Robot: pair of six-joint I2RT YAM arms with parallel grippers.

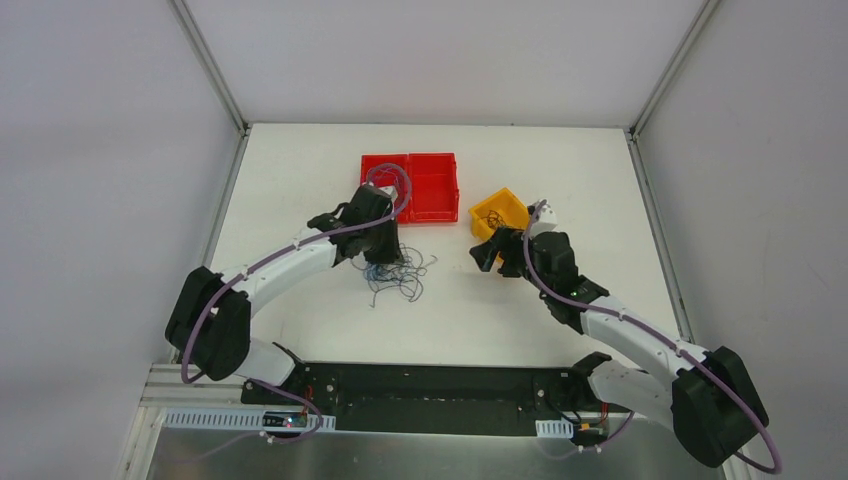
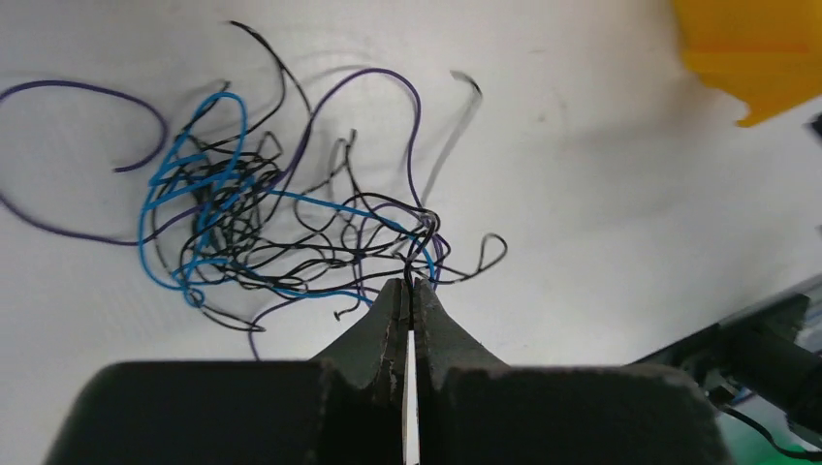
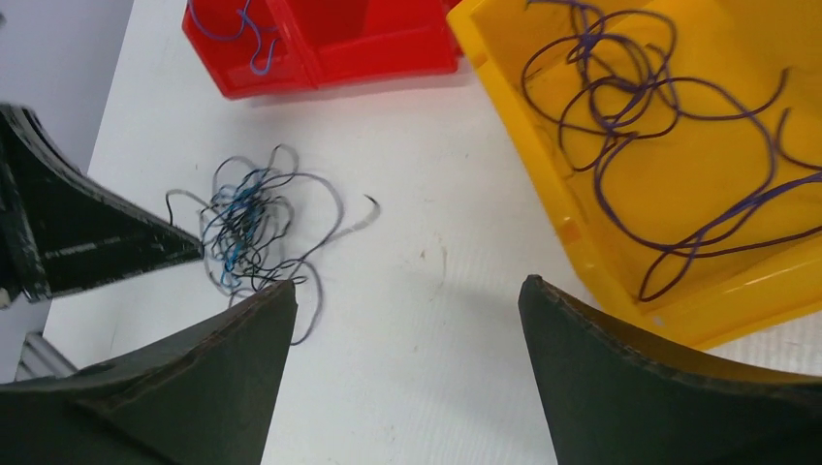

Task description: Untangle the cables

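Beside the red bin (image 1: 435, 187), left gripper (image 2: 411, 284) apparently pinches the cables (image 2: 242, 225).

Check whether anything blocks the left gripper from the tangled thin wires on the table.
Nothing visible. The left gripper is shut on the edge of the tangle of thin blue, purple and black wires; the red bin sits beside it, not in the way.

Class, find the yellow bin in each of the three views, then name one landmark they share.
Top external: bin right of centre.
Left wrist: top right corner.
Right wrist: upper right.
Shared landmark: the tangle, left of the bin in all three.
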